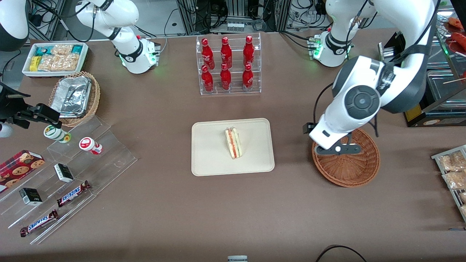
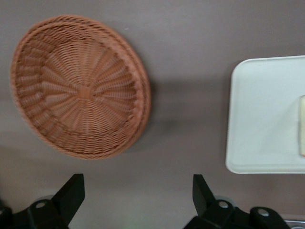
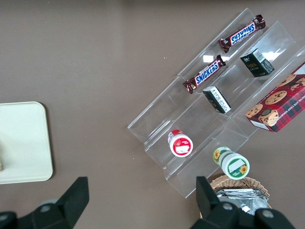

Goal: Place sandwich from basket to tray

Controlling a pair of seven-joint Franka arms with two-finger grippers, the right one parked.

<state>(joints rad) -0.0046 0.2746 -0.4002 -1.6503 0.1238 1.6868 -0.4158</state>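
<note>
on the tray (image 1: 211, 160), about at its middle, the sandwich (image 1: 233, 142) lies as a small wedge with its cut edge up, the red and yellowish filling showing between pale slices; its long side runs from farther off toward the front camera. the basket (image 1: 355, 171) stands well apart from the tray, toward the working arm's end of the table, and the wrist view shows its woven floor bare, so the move looks to be already made. the gripper (image 2: 138, 198) hangs above the table near the basket's rim, with its fingers (image 2: 71, 193) spread wide and nothing between them. as for handling, the sandwich is likely very light and soft: bread of this kind would give under pressure, and a hard squeeze would probably dent the slices or push the filling out at the edge. the layers may also slide on each other if it is taken by the two bread faces with a slanting pull. should it need to be taken up, the safer hold seems to be across the two flat bread faces, near the thick middle of the wedge and not at its thin tip, with a gentle closing and a straight lift. its surface looks dry and not slippery, so a light grip should be enough.
</note>
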